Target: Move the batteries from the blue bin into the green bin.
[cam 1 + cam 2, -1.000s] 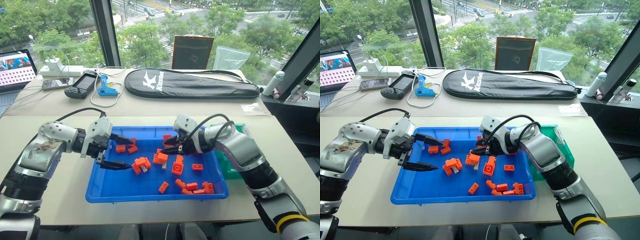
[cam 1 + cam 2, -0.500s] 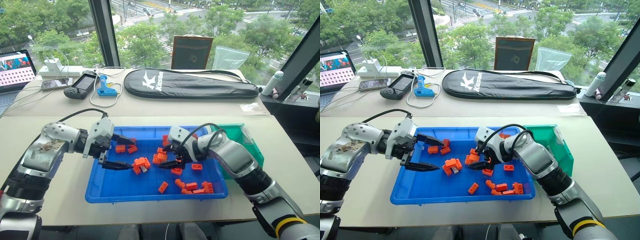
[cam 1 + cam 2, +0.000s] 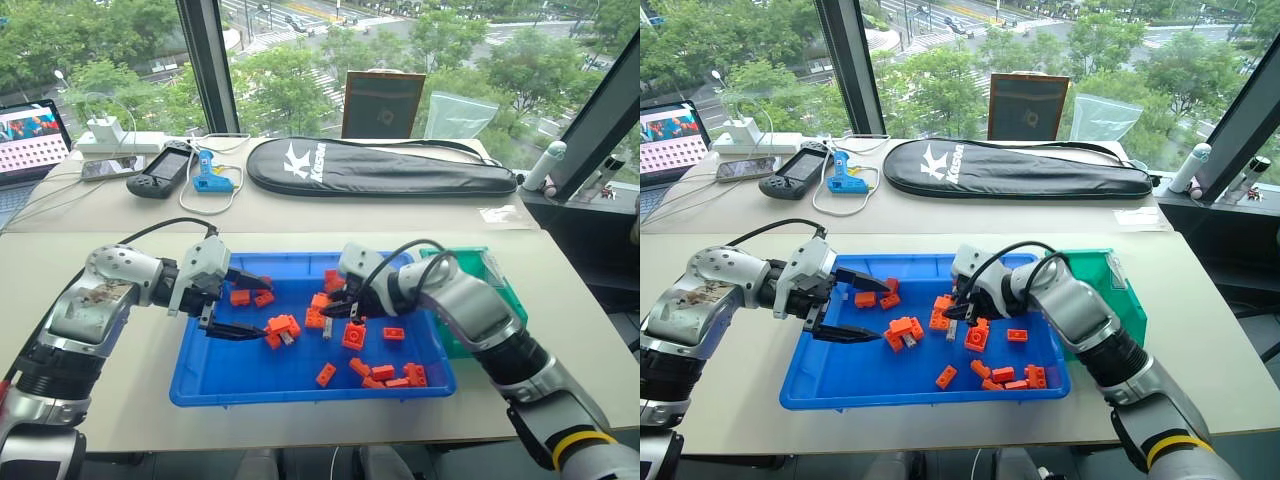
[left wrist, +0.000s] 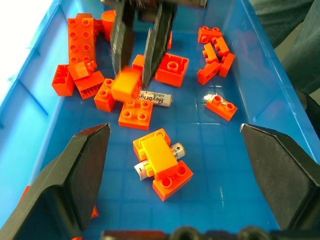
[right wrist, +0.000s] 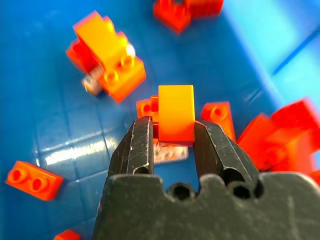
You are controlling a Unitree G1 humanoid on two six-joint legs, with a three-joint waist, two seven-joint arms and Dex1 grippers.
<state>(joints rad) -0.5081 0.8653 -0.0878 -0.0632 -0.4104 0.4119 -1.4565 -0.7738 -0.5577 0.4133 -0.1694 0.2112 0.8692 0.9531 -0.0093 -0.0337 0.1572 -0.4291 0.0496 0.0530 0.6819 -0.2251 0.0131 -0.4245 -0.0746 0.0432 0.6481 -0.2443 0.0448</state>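
Your right gripper (image 5: 172,137) is pinching a small orange brick (image 5: 176,114) between its two fingers, not a battery; it sits low over the middle of the blue bin (image 3: 215,380). Your left gripper (image 3: 232,303) hangs with its fingers spread wide over the left part of that bin, holding nothing.

The battery (image 4: 156,99) you most likely want lies flat on the bin floor just beneath the pinched brick, its printed label facing up, one end tucked against a cluster of orange bricks (image 4: 124,102); a second battery (image 4: 142,169) lies near the left gripper, half buried under another pair of bricks (image 4: 161,162). The green bin (image 3: 473,335) stands just beside the blue bin's right edge, behind your right forearm; whether it holds anything I cannot tell.

Judge the batteries as stiff, smooth and round; they should be light yet dense for their size, and apt to roll or squirt out of a shallow pinch on slick plastic. Take one across its middle, fingers square to its long axis; you will probably need to shed the brick first, since the fingers have no room for both.
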